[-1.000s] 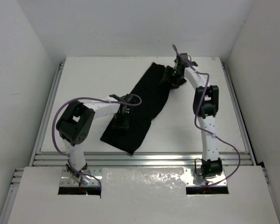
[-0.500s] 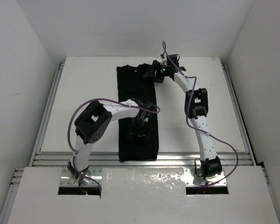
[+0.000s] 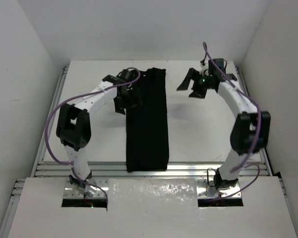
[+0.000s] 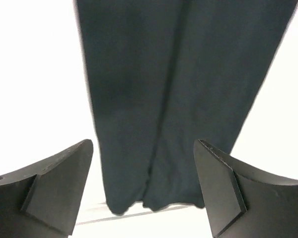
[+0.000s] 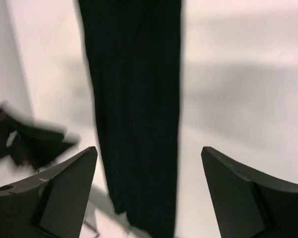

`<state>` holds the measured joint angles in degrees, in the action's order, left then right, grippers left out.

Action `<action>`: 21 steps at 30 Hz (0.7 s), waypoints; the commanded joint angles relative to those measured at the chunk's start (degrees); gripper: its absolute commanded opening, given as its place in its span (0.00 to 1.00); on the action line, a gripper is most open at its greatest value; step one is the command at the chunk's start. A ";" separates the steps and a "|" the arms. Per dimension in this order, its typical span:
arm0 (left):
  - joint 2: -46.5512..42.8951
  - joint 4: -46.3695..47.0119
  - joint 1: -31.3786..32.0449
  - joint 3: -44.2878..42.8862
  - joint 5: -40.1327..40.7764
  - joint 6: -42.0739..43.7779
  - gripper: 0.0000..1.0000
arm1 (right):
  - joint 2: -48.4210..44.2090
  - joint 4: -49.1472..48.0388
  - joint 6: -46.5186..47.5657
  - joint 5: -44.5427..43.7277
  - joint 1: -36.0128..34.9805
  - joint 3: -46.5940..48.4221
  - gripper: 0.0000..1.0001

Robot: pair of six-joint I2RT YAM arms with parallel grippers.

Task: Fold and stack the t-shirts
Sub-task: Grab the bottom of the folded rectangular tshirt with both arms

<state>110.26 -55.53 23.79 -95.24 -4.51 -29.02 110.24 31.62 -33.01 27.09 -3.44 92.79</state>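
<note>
The t-shirt (image 3: pixel 148 124) lies on the white table (image 3: pixel 89 139) as one long, narrow black strip. It runs straight from the far edge to the near edge, between the two arms. The left wrist view shows a lengthwise crease down the cloth (image 4: pixel 154 89).

The left gripper (image 3: pixel 125 104) is at the left edge of the strip's far part. Its jaws are spread wide with nothing held between them (image 4: pixel 141 148). It is not touching the cloth.

The right gripper (image 3: pixel 188 89) is to the right of the strip's far end, apart from it. Its jaws are spread wide and hold nothing (image 5: pixel 148 151). That wrist view is blurred
</note>
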 commanded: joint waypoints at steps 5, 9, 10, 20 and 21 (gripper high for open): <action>-19.09 5.86 -4.36 24.78 -3.02 -5.87 0.78 | -30.14 -3.67 -8.46 3.58 -10.59 -39.59 0.78; -28.58 9.90 -0.86 36.42 -10.42 -8.24 0.71 | -42.88 -8.48 -14.26 4.55 -18.08 -56.62 0.71; -29.82 10.61 1.32 40.10 -10.95 -9.03 0.71 | -44.04 -9.28 -16.01 4.03 -20.00 -59.02 0.71; -26.44 24.06 4.95 56.83 -14.65 -11.06 0.58 | -39.32 -27.89 -18.22 5.16 -26.87 -72.22 0.66; -24.84 23.63 5.12 56.66 -13.69 -11.15 0.54 | -37.22 -29.49 -19.36 5.43 -27.92 -73.10 0.65</action>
<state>81.54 -37.34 28.27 -38.35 -17.89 -39.24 70.22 12.64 -50.04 31.40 -29.28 20.32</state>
